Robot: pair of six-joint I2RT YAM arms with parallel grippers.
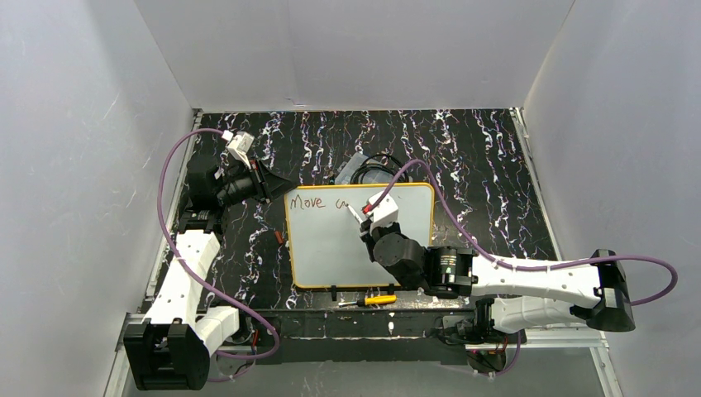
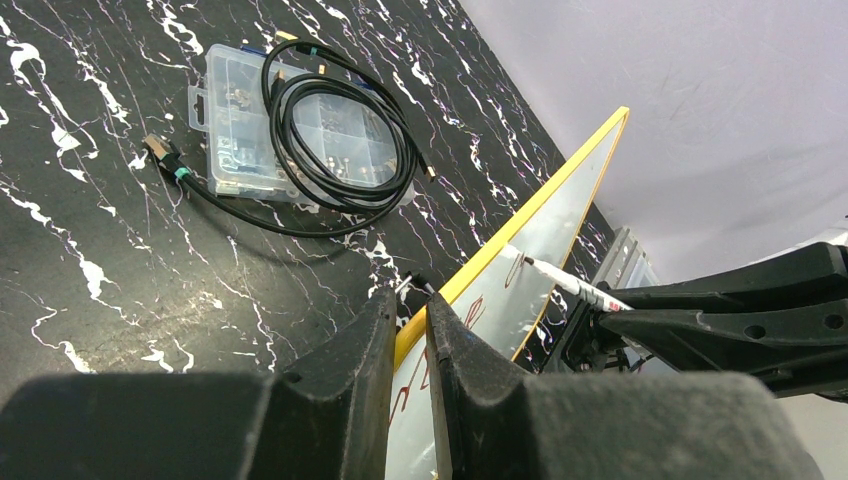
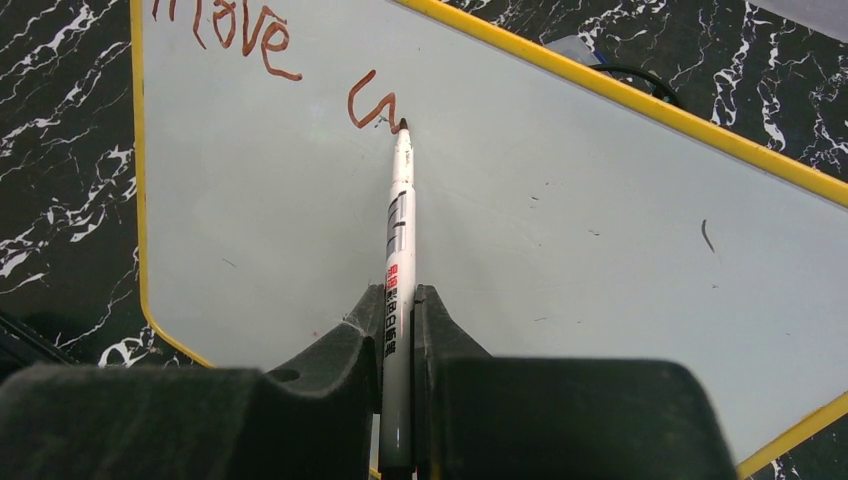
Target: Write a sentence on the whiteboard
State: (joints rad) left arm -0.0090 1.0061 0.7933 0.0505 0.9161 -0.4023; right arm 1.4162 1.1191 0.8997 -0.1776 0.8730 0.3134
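Observation:
The whiteboard [image 1: 331, 244], white with a yellow-orange rim, stands tilted mid-table. The sentence [image 1: 318, 203] in reddish-brown script reads "move" plus a started letter along its top edge; it also shows in the right wrist view [image 3: 245, 35]. My right gripper [image 3: 398, 300] is shut on a white marker [image 3: 398, 230], whose tip touches the board [image 3: 560, 210] at the started letter. In the top view the right gripper [image 1: 369, 217] is over the board's upper middle. My left gripper [image 2: 408, 312] is shut on the board's yellow rim [image 2: 470, 275] at its top left corner [image 1: 277, 188].
A clear plastic parts box [image 2: 300, 125] with a coiled black cable [image 2: 340, 135] lies behind the board [image 1: 364, 169]. A yellow-handled screwdriver [image 1: 372, 300] lies by the board's near edge. Grey walls enclose the black marbled table [image 1: 479, 157].

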